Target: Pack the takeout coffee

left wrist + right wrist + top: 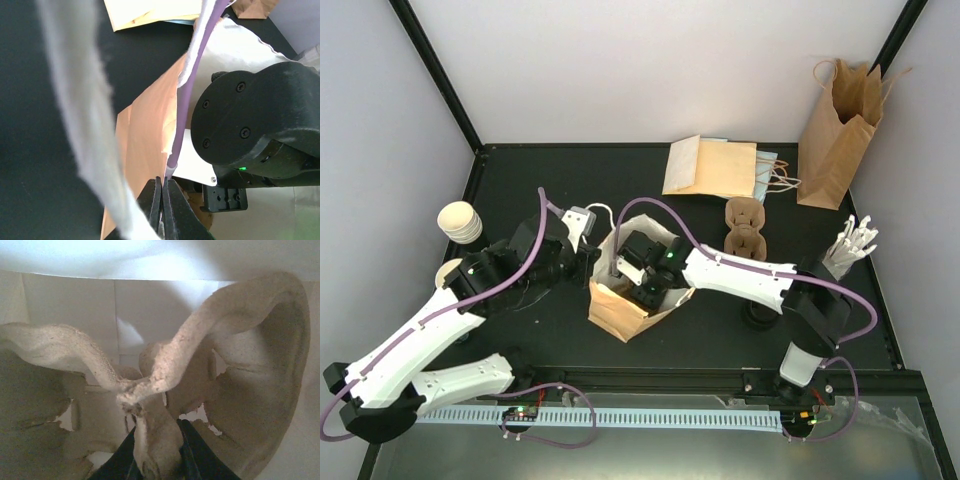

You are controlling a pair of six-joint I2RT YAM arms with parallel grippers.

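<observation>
A tan kraft paper bag (610,312) stands open at the table's middle. My left gripper (591,262) is shut on its left rim; in the left wrist view the jaws (163,200) pinch the bag's paper edge (145,130), with a blurred white handle (85,110) in front. My right gripper (646,285) is down inside the bag, shut on a rib of a grey pulp cup carrier (240,365), its fingertips (157,452) around the rib. Cream paper cups (460,222) without lids stand at the far left. No black-lidded cup shows.
A second pulp carrier (744,225) lies right of the bag. Flat kraft bags (710,165) lie at the back, and an upright kraft bag (835,125) stands at back right. White sticks (850,245) sit at the right edge. A dark round object (757,316) lies under my right arm.
</observation>
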